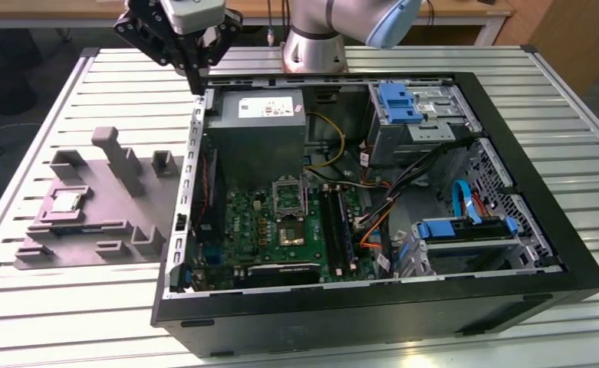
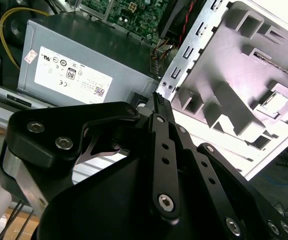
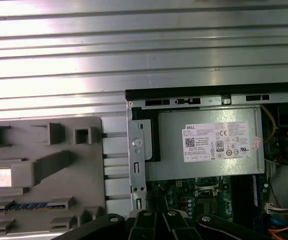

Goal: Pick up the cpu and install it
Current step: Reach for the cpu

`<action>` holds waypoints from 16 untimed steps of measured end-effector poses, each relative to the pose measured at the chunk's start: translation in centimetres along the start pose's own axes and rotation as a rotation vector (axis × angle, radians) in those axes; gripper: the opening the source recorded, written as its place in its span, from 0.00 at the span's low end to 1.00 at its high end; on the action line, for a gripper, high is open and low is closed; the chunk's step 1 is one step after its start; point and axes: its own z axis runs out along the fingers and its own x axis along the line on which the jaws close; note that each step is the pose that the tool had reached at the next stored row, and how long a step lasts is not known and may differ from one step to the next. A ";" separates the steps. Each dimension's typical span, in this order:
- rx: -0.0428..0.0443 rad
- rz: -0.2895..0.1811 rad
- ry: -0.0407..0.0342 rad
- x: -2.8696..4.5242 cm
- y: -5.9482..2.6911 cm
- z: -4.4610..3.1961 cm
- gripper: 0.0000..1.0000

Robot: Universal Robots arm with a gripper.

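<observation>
Exterior view, near first. The open computer case [image 1: 381, 307] sits on the slatted table [image 1: 74, 322] by its near edge. It holds the motherboard [image 1: 268, 230], the socket frame [image 1: 287, 196] and, at the far wall, the grey power supply [image 1: 263, 130]. The grey fixture tray [image 1: 84, 238] lies just beside the case, on the exterior view's left. The cpu [image 1: 67, 201] lies flat in a tray pocket; it is square, so no long axis. The gripper [image 1: 194, 78] hovers over the case's far corner, fingers pressed together and holding nothing. The cpu is well apart from the fingertips, nearward and to the exterior view's left. Not picked yet.

Bright even light; glare on table [image 3: 134, 55] slats; case [image 1: 381, 307] interior shadowed.
</observation>
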 end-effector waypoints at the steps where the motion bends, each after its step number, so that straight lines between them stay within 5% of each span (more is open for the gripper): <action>1: 0.0000 0.000 0.0000 0.03 0.00 0.00 0.11; 16: 0.0000 0.000 0.0000 0.47 -0.04 -0.01 0.11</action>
